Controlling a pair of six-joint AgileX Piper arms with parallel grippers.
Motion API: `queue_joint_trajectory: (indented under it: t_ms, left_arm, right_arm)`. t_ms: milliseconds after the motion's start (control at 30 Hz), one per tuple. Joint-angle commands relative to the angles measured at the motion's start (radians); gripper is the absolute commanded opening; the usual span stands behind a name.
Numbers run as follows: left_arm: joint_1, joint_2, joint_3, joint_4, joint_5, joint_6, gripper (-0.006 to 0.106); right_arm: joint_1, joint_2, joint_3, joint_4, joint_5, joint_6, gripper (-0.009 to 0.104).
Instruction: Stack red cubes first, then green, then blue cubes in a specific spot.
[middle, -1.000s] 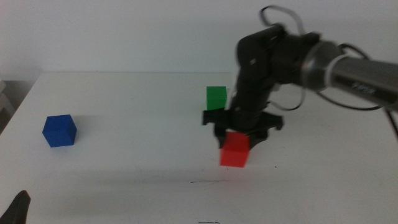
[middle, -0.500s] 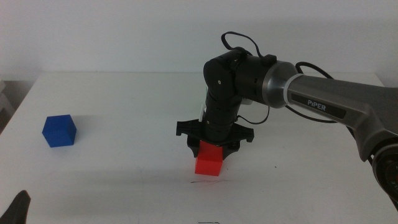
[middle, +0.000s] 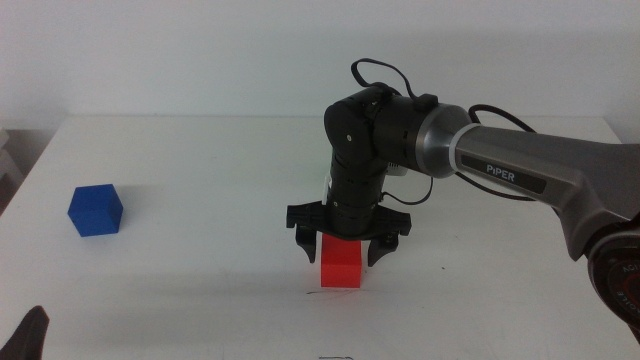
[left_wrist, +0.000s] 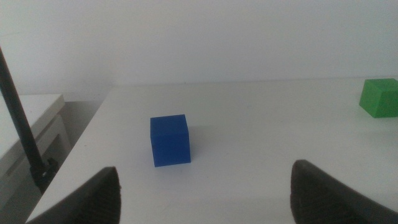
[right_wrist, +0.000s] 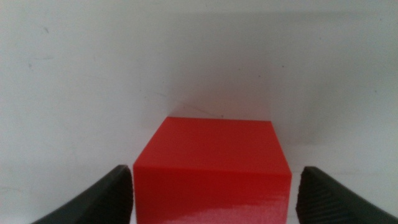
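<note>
My right gripper hangs straight down over the red cube, jaws spread wide, clear of its sides. The cube sits square on the white table by the thin dark line, no long axis to speak of. My left gripper waits open, facing the blue cube.

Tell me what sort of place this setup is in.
Probably a lab test bench: a plain white table against a bare white wall, a Piper arm whose right pincer stands open around a red cube, and a blue cube set out as a prop.
</note>
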Motion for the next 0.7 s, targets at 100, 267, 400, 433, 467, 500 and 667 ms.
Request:
queue_joint_trajectory:
  t_ms: [100, 267, 400, 433, 467, 500, 667]
  left_arm:
    - [-0.002, -0.019, -0.002, -0.010, -0.072, -0.008, 0.093]
    - [-0.002, -0.019, -0.002, -0.010, -0.072, -0.008, 0.093]
    - [-0.002, -0.019, -0.002, -0.010, -0.072, -0.008, 0.093]
    - [-0.002, -0.019, -0.002, -0.010, -0.072, -0.008, 0.093]
    - [-0.002, -0.019, -0.002, -0.010, -0.072, -0.008, 0.093]
    - [-0.002, -0.019, -0.002, -0.010, -0.072, -0.008, 0.093]
    - [-0.002, -0.019, -0.002, -0.010, -0.072, -0.008, 0.093]
  right_arm:
    - [-0.006, -0.103, -0.027, -0.003, 0.009, -0.013, 0.088]
    - [-0.008, -0.155, -0.076, -0.062, 0.078, -0.020, 0.088]
    - [-0.008, -0.178, -0.153, -0.144, 0.137, -0.035, 0.088]
    - [-0.008, -0.178, -0.178, -0.164, 0.142, -0.044, 0.088]
    - [-0.008, -0.177, -0.200, -0.181, 0.144, -0.054, 0.088]
    - [-0.008, -0.174, -0.220, -0.199, 0.137, -0.064, 0.088]
    - [-0.041, -0.121, -0.344, -0.209, 0.097, -0.130, 0.088]
